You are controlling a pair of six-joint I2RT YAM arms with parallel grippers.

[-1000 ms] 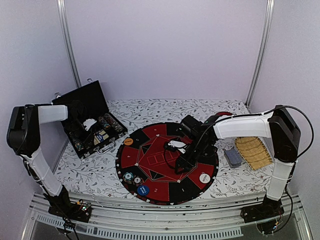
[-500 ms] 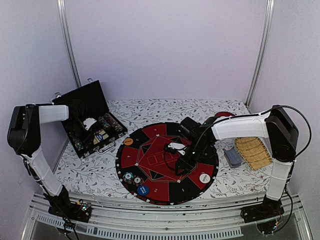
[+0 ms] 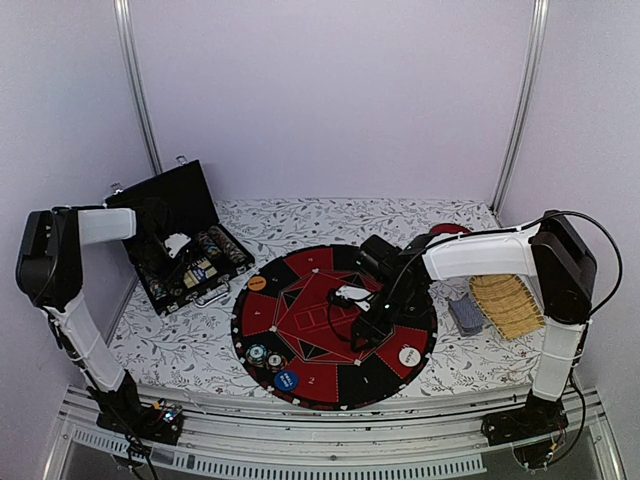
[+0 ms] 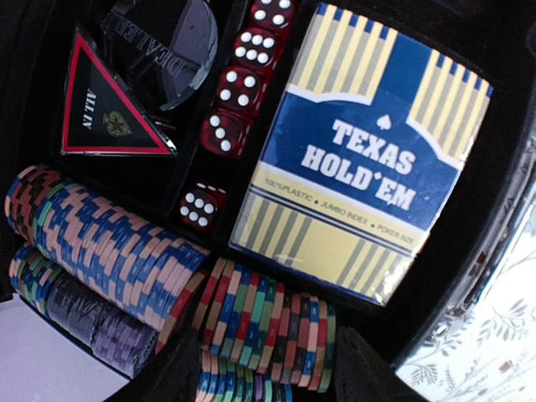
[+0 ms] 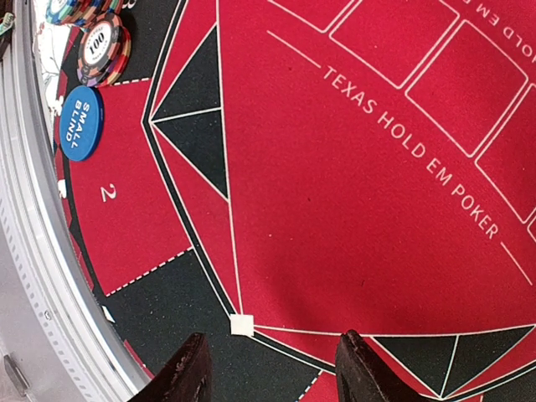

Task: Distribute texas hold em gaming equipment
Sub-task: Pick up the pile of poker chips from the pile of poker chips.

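Observation:
My left gripper (image 4: 268, 370) reaches into the open black case (image 3: 170, 205). Its fingers stand at the two ends of a row of striped poker chips (image 4: 268, 322) lying on edge; whether they press on it I cannot tell. A Texas Hold'em card box (image 4: 360, 159) lies just beyond. My right gripper (image 5: 270, 368) hangs open and empty over the round red and black poker mat (image 5: 352, 193). On the mat's near-left rim sit chips (image 5: 102, 52) and a blue small-blind disc (image 5: 80, 123). An orange disc (image 3: 257, 283) and a white disc (image 3: 409, 355) also lie on it.
The case also holds red dice (image 4: 239, 84), a clear dealer disc (image 4: 163, 46), an all-in triangle (image 4: 109, 117) and more chip rows (image 4: 100, 251). A grey-blue card deck (image 3: 465, 313), a straw slatted mat (image 3: 507, 305) and a dark red plate (image 3: 450, 230) lie right of the poker mat.
The right gripper has drifted a little toward the near left over the poker mat. The left arm has stayed at the case, barely shifting.

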